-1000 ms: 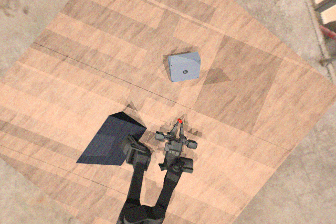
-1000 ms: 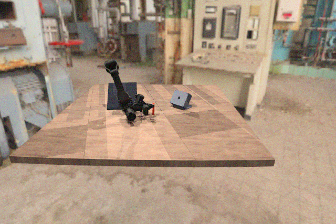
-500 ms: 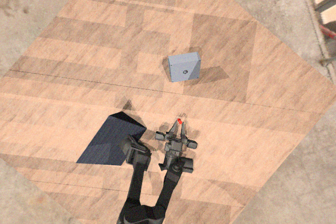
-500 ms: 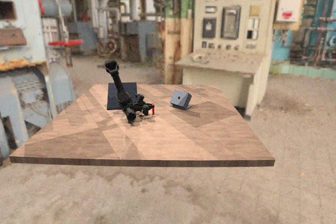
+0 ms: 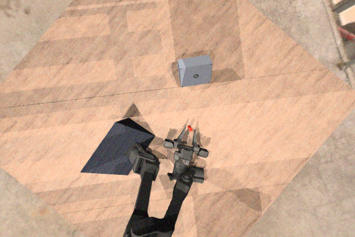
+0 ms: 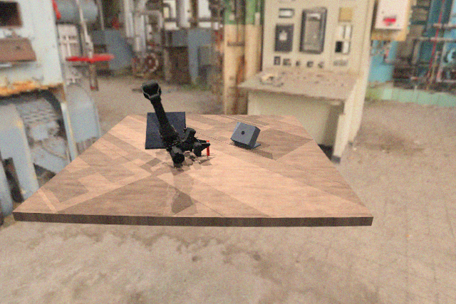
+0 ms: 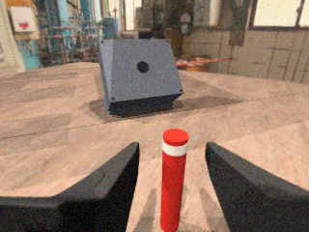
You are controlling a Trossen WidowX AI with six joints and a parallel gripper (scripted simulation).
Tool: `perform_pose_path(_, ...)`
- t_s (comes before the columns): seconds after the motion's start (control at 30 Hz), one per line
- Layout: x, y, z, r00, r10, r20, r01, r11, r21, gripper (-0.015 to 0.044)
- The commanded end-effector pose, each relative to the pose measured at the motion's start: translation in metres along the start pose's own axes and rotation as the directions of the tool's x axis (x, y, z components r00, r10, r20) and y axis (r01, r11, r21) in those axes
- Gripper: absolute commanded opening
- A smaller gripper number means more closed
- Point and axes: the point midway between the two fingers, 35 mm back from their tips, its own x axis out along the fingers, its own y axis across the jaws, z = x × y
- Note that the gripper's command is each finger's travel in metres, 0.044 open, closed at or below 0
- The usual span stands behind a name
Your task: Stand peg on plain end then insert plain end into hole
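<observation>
Tool (image 5: 190, 130) (image 6: 208, 144) (image 7: 172, 148): released, fingers parted, a gap on each side of the peg in the wrist view. Red peg (image 5: 189, 127) (image 6: 208, 148) (image 7: 173, 188) stands between the fingertips on the bench (image 5: 275, 119) (image 6: 235, 197) (image 7: 43, 159), upright or very nearly so (white band near the top, plain end down). Beyond the fingers, well apart from the peg: blue-grey block with sloped face (image 5: 196, 71) (image 6: 244, 134) (image 7: 140, 70); single dark hole (image 5: 196, 76) (image 6: 242, 132) (image 7: 143, 67) in that face, unfilled. Dark blue angular body (image 5: 107, 149) (image 6: 154, 131) beside the arm, on its left. Nothing visible stands between peg and block.
</observation>
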Motion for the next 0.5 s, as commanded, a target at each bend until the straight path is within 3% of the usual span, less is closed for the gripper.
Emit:
perform_pose_path(0.0,0.0000,-0.0001,0.0001,1.000,0.000,0.000,0.000,1.000,-0.001,0.0287)
perform_pose_path(0.2,0.0000,-0.0001,0.0001,1.000,0.000,0.000,0.000,1.000,-0.001,0.0440)
perform_pose_path(0.47,0.0000,-0.0001,0.0001,1.000,0.000,0.000,0.000,1.000,-0.001,0.0440)
